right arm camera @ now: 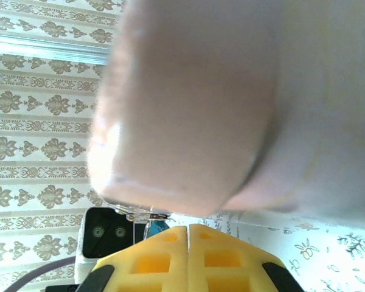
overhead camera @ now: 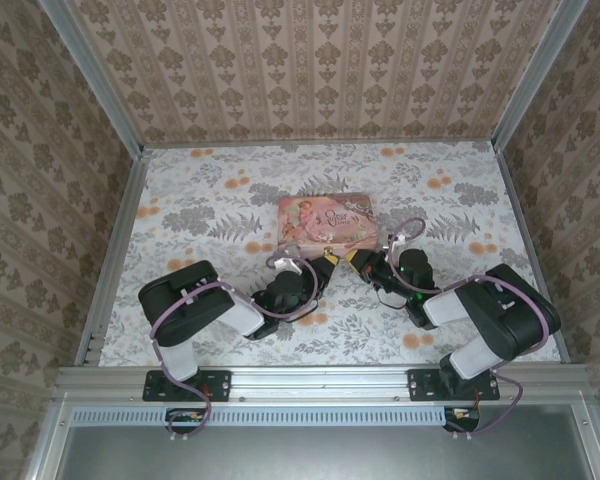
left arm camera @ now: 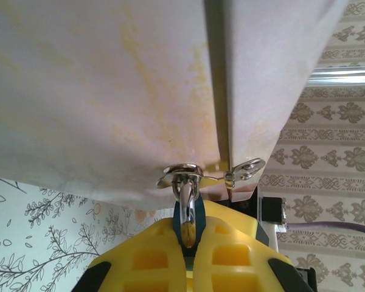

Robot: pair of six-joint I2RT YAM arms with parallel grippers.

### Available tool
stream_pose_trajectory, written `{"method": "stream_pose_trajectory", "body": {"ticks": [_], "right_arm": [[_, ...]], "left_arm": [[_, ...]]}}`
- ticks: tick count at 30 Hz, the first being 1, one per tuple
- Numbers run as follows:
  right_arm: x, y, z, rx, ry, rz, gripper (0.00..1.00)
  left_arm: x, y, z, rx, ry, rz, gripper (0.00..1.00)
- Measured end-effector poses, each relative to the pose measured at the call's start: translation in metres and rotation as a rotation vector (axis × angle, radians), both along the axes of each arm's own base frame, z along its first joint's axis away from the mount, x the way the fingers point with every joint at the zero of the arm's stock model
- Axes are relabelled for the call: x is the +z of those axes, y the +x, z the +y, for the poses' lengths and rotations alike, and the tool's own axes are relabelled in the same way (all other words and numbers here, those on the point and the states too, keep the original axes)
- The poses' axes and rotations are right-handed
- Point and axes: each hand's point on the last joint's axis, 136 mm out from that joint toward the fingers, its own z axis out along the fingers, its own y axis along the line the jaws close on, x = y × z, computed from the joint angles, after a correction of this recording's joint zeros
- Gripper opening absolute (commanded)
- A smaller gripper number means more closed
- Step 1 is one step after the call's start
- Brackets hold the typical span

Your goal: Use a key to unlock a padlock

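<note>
Yellow-fingered left gripper clamps the tiny dark-bluish metal padlock at the pink rectangular tin's near clasp, likely steadying it for the right gripper, pressed closed, possibly around the thin key.

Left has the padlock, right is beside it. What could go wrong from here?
1. The padlock hangs on the tin's clasp; a tug from the left gripper could drag the tin.
2. The right gripper is shut; can't tell if it holds the key, and the tin blurs its camera, so insertion may miss.
3. Grippers sit close together; they could collide.
</note>
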Motion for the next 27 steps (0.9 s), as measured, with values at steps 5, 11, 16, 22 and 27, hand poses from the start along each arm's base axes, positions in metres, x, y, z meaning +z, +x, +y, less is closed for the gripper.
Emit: {"method": "stream_pose_trajectory", "body": {"ticks": [5,11,16,22,27], "right_arm": [[-0.004,0.000,0.001,-0.021,0.026,0.029,0.00],[-0.009,-0.002,0.007,-0.059,0.090,0.119,0.00],[-0.009,-0.006,0.013,-0.074,0.134,0.161,0.00],[-0.014,-0.007,0.012,-0.078,0.100,0.161,0.00],[-0.014,-0.006,0.010,-0.056,0.055,0.114,0.00]], "left_arm": [[-0.004,-0.001,0.000,-0.001,0.009,0.005,0.00],[-0.007,0.001,0.002,0.014,0.020,0.008,0.00],[-0.007,0.000,0.000,0.007,0.016,0.011,0.00],[-0.012,-0.001,0.000,0.004,0.026,0.017,0.00],[-0.013,-0.001,-0.001,0.002,0.024,0.019,0.00]]}}
